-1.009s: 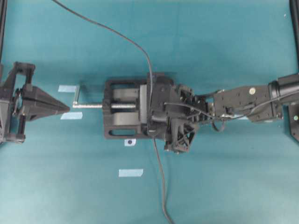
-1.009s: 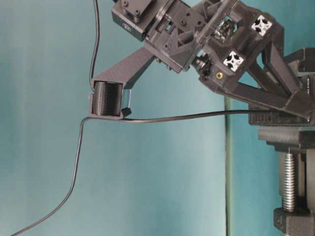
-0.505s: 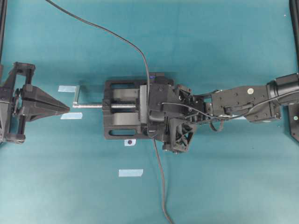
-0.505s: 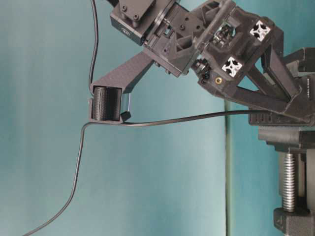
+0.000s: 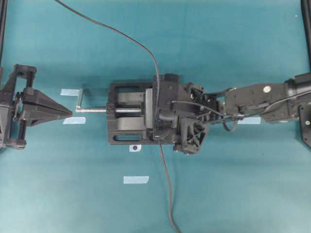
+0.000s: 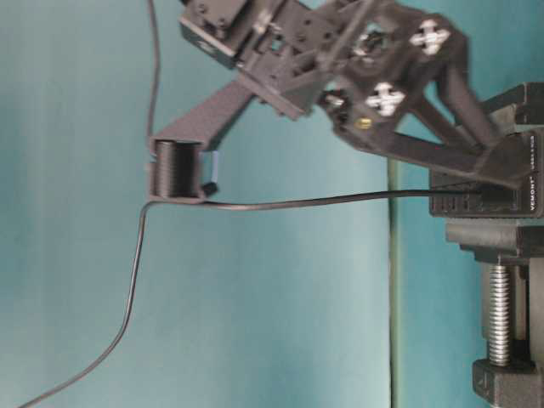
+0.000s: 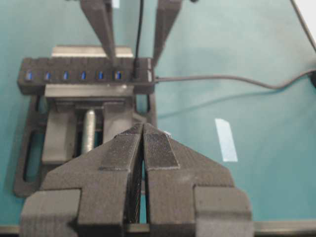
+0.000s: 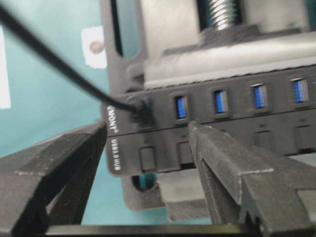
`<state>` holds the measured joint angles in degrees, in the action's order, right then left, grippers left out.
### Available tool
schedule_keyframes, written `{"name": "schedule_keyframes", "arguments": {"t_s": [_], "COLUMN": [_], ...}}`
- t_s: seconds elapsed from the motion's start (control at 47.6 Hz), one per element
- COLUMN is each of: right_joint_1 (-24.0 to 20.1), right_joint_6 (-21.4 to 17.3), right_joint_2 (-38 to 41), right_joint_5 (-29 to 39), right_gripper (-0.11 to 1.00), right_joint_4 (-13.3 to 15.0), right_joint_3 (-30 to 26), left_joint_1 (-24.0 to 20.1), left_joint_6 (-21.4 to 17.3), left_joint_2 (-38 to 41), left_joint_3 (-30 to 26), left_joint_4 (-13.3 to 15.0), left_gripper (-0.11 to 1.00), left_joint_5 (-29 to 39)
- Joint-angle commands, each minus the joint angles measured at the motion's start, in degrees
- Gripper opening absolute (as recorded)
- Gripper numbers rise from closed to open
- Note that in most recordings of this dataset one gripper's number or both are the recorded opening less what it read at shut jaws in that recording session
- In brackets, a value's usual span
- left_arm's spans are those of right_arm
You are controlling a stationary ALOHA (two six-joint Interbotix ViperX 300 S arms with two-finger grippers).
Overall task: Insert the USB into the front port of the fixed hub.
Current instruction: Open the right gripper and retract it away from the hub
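Note:
The long black fixed hub [image 8: 237, 123] lies clamped in the vise, its row of blue ports facing up. The small dark USB [image 8: 140, 111] sits in the end port beside the printed label, and its thin cable [image 8: 54, 59] runs off to the upper left. My right gripper [image 8: 148, 131] hangs open just above that end of the hub, one finger on each side of the plug, touching nothing. From the left wrist view the hub [image 7: 74, 66] and plug [image 7: 136, 74] show between those fingers [image 7: 101, 29]. My left gripper [image 5: 68, 111] is shut and empty, well left of the vise.
The black vise [image 5: 126, 116] with its silver screw and crank [image 5: 92, 110] stands mid-table. A second cable [image 5: 167, 194] trails from the hub toward the near edge. Several pale tape strips [image 5: 135, 179] lie on the teal cloth.
My right gripper has lifted a little and shifted slightly, its jaws still open. The USB and its cable stay at the hub. The left arm has not moved.

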<state>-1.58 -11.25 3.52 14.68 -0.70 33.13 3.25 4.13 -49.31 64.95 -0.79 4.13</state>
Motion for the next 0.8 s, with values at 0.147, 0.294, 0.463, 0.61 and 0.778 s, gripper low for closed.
{"name": "schedule_keyframes", "arguments": {"t_s": [0.147,0.294,0.463,0.61,0.778], "right_joint_1": [0.1,0.2,0.2,0.3,0.6], "right_joint_6": [-0.4,-0.4,-0.4,-0.5,-0.5], "right_joint_2": [-4.5,-6.0,-8.1,-10.3,-12.5], "right_joint_5": [-0.6,-0.7,-1.0,-1.1,-2.1], "right_gripper": [0.77,0.77,0.77,0.77,0.77], "right_joint_4": [0.1,0.1,0.1,0.1,0.1], "right_joint_3": [1.0,1.9,3.1,4.0,5.4], "left_joint_1": [0.0,0.0,0.0,0.5,0.8], "left_joint_6": [-0.2,-0.2,-0.1,-0.1,0.0], "left_joint_2": [0.2,-1.1,-3.2,-3.5,-3.5], "left_joint_3": [-0.4,0.1,0.7,1.4,1.7], "left_joint_4": [-0.1,-0.1,-0.2,-0.1,-0.1], "left_gripper": [0.0,0.0,0.0,0.0,0.0], "left_joint_5": [-0.5,-0.5,-0.4,-0.3,-0.4]}}
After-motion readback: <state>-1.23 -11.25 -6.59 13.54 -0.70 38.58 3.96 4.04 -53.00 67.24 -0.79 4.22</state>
